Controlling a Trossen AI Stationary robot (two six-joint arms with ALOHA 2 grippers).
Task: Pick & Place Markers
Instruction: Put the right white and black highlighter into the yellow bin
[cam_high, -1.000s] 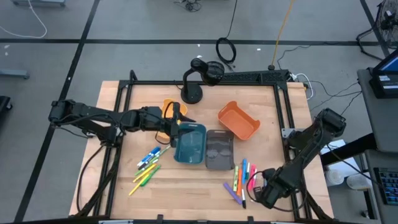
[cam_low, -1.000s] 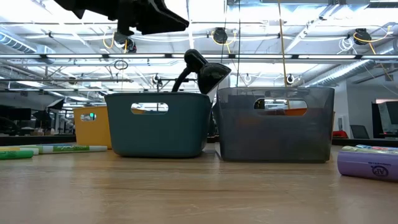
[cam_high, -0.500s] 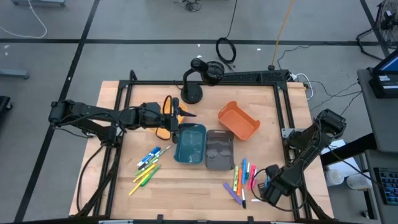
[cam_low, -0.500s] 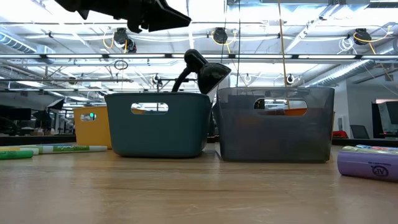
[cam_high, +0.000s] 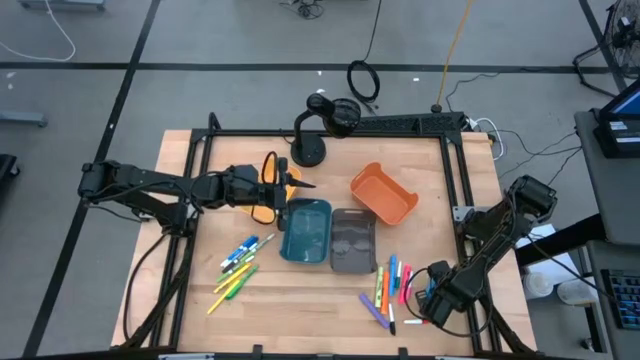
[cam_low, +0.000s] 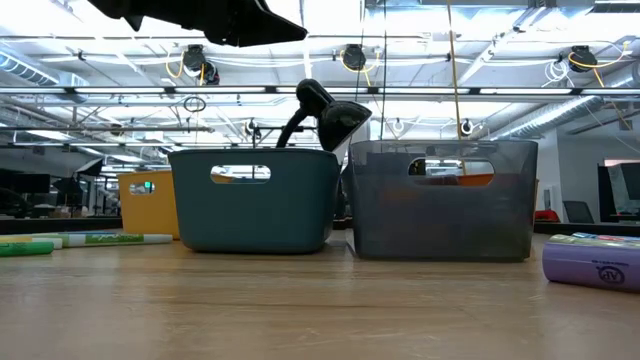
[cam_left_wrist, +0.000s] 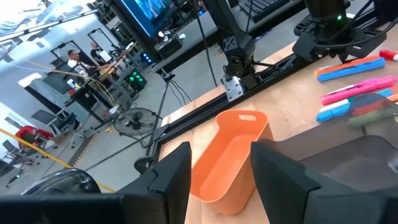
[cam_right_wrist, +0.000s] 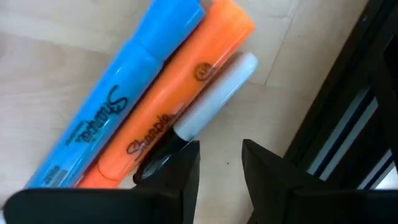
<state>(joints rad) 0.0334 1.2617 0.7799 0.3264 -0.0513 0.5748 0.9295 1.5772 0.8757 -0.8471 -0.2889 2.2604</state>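
Markers lie in two loose groups on the wooden table: one near the right front (cam_high: 390, 285), one near the left front (cam_high: 238, 270). My right gripper (cam_high: 425, 300) points down over the right group, at its right edge. Its wrist view shows a blue marker (cam_right_wrist: 118, 106), an orange marker (cam_right_wrist: 168, 112) and a white-capped dark marker (cam_right_wrist: 211, 93) side by side; the gripper (cam_right_wrist: 221, 165) is open, with bare wood between its fingers. My left gripper (cam_left_wrist: 221, 168) hangs open and holds nothing, level above the yellow bin (cam_high: 265, 190) and teal bin (cam_high: 305, 230). My right gripper has one finger (cam_right_wrist: 183, 171) right beside the dark end (cam_right_wrist: 152, 163) of the white-capped marker, which lies flat on the table. Whether that finger touches the marker, I cannot tell. Nothing sits between the fingers.
A grey bin (cam_high: 352, 240) stands against the teal one mid-table, and an orange bin (cam_high: 383, 193) lies behind them. A black stand (cam_high: 320, 125) is at the far edge. A black frame rail (cam_right_wrist: 348, 124) runs close beside my right gripper.
My right gripper has come down toward the markers at the right front and shifted slightly toward the table's right edge. My left gripper has rolled a little in place above the bins.
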